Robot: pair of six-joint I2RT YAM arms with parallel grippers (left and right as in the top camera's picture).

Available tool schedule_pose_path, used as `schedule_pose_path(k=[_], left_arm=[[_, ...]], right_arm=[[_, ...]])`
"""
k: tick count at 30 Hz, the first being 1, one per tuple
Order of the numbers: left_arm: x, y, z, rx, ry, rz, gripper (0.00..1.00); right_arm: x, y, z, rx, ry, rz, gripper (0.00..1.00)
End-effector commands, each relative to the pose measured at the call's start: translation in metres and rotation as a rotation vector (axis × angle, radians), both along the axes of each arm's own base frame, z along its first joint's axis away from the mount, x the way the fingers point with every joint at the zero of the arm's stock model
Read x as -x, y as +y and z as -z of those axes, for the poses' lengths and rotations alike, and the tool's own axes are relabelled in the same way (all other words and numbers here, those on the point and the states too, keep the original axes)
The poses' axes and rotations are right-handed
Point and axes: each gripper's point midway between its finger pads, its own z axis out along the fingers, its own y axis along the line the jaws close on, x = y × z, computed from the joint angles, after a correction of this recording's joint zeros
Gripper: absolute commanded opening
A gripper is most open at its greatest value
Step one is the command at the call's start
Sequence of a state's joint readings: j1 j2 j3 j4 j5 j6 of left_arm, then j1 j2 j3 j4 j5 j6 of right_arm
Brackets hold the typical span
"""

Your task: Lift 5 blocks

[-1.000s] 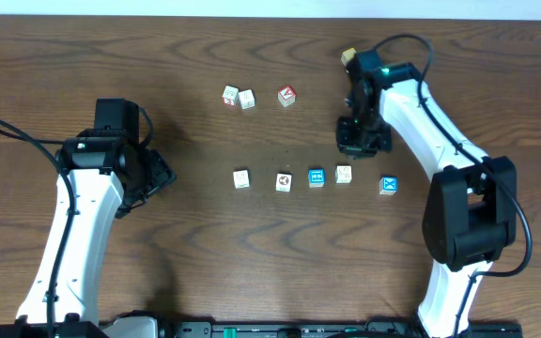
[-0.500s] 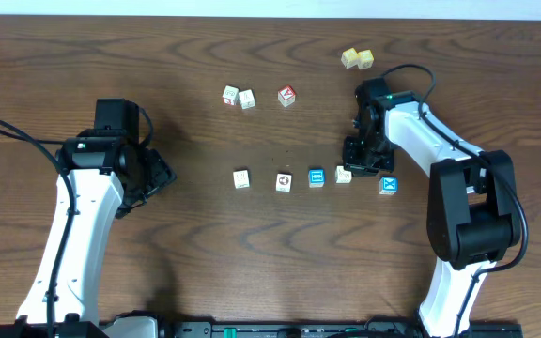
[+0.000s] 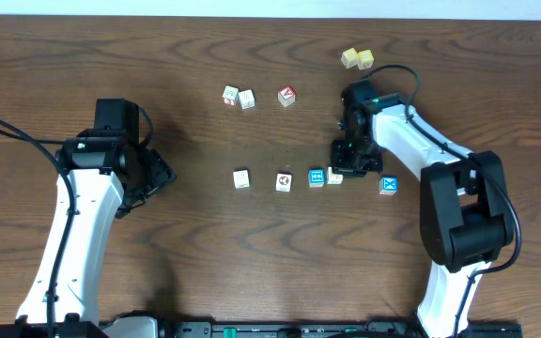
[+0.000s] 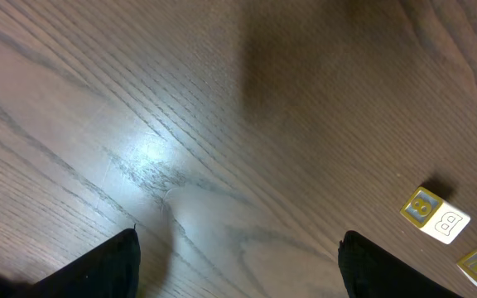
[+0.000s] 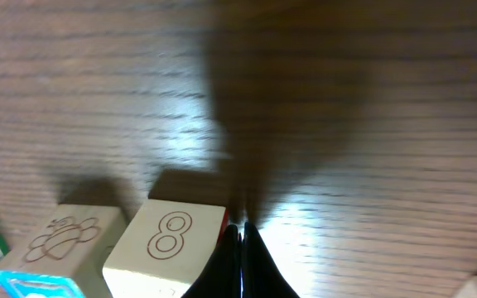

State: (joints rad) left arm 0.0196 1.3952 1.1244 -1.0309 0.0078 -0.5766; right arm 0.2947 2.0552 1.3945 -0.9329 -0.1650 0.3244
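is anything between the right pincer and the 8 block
Nothing visible. The shut right pincer sits right beside the 8 block, at its red side. The bee block lies beyond it, on the far side.

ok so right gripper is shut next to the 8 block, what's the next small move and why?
Probably nudge the 8 block sideways toward the blue block. The right gripper is shut beside the 8 block's edge, not around it, so nothing is held, and a push is all it can do as it stands.

Five blocks (image 3: 316, 176) in a row, three cubes (image 3: 247, 99) behind — cube pair (image 3: 350, 57) back-right
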Motion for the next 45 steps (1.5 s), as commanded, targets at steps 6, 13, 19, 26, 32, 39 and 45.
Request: schedule_pose_path(k=[6,13,19,26,32,39,45], left_arm=[[-0.002,0.004,-0.004,-0.016,-0.011,-0.013,0.77],[-0.002,0.004,-0.004,-0.016,-0.011,-0.013,0.77],[-0.002,0.004,-0.004,-0.016,-0.011,-0.013,0.77],[-0.002,0.004,-0.004,-0.016,-0.011,-0.013,0.77],[-0.002,0.004,-0.004,-0.016,-0.011,-0.013,0.77],[-0.002,0.004,-0.004,-0.016,-0.011,-0.013,0.77],[-0.002,0.004,-0.004,-0.016,-0.011,-0.013,0.77]], right_arm=[[0.001,0.003,0.002,0.002,-0.011,-0.062,0.02],[-0.003,0.009,0.002,-0.02,-0.042,-0.147,0.01],[-0.004,0.019,0.002,-0.032,-0.065,-0.195,0.01],[-0.001,0.023,0.002,-0.029,-0.059,-0.203,0.01],[0.006,0.02,0.002,-0.016,-0.015,-0.109,0.01],[0.015,0.031,-0.001,-0.078,0.043,-0.029,0.01],[0.018,0.032,-0.002,-0.081,0.063,0.007,0.01]])
